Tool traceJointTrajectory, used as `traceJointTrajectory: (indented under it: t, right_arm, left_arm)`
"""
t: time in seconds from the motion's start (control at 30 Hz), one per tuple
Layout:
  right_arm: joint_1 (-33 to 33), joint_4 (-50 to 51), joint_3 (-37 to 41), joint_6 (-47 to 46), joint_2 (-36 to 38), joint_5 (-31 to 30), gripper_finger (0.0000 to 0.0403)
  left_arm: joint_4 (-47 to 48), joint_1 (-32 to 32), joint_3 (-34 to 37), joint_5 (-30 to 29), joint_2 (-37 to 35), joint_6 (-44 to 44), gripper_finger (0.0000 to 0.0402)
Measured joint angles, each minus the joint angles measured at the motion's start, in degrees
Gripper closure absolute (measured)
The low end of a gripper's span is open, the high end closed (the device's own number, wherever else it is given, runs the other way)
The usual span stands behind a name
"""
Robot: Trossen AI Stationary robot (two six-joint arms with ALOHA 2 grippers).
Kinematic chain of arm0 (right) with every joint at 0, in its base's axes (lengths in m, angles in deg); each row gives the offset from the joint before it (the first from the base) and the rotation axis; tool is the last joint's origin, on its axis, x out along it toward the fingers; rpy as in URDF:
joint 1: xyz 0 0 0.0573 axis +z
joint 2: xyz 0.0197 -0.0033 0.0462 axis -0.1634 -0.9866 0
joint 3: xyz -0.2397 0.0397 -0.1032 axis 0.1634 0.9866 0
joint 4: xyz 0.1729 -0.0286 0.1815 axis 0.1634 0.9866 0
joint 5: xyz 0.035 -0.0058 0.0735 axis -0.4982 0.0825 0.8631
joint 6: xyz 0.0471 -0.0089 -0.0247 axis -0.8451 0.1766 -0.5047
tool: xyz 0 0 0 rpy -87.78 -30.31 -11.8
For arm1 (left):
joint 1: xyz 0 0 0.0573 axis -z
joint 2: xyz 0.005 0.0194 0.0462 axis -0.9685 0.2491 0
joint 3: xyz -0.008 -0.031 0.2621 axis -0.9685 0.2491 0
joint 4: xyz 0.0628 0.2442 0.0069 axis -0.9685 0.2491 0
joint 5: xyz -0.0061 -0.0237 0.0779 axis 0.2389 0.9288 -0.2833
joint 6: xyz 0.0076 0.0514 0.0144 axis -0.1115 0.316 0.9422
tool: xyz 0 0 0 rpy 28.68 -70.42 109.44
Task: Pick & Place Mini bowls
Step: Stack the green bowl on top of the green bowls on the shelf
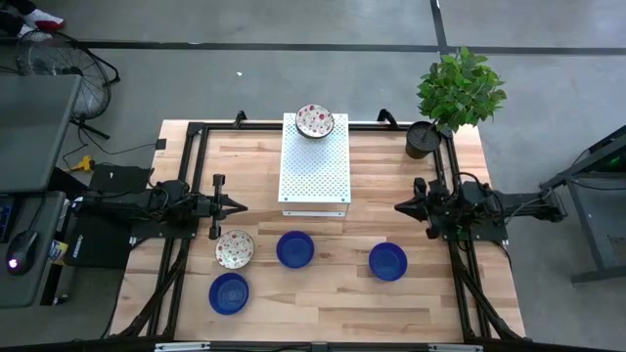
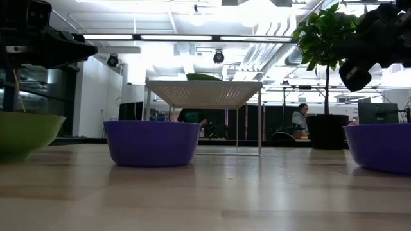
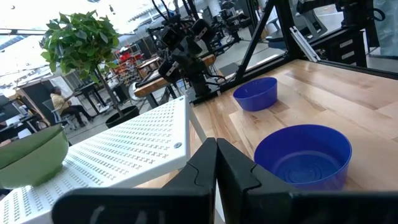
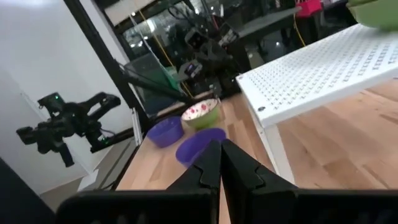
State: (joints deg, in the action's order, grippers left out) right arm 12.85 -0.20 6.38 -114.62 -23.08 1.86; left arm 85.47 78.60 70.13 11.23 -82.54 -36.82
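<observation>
Waiting arms: left gripper (image 1: pixel 238 205) at the left edge, right gripper (image 1: pixel 401 206) at the right edge, both pressed together, empty.
Front edge: three blue bowls (image 1: pixel 294 249), one floral bowl (image 1: pixel 235 248).
Rack (image 1: pixel 315 166): second floral bowl (image 1: pixel 315 121).

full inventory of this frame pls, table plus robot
blue mini bowls: 3, solid blue, on the wood near the front edge.
floral mini bowls: 2 visible, white with red-green speckles; one on the wood by the left gripper, one on the riser's far end.
perforated riser: 1, white, table centre.
potted plant: 1, green leaves, dark pot, far right corner.
table: 1, light wood, black frame.
left gripper: shut, left of the riser.
right gripper: shut, right of the riser.
</observation>
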Motion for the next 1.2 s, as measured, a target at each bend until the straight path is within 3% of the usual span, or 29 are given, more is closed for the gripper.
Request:
traceJointTrajectory:
  t: [1.2]
  right_arm:
    - [-0.83, -2.92, 2.33, 3.61, -0.76, -0.48, 0.0402]
  left_arm:
    - [0.02, 0.00, 0.00, 0.00, 0.00, 0.00, 0.0401]
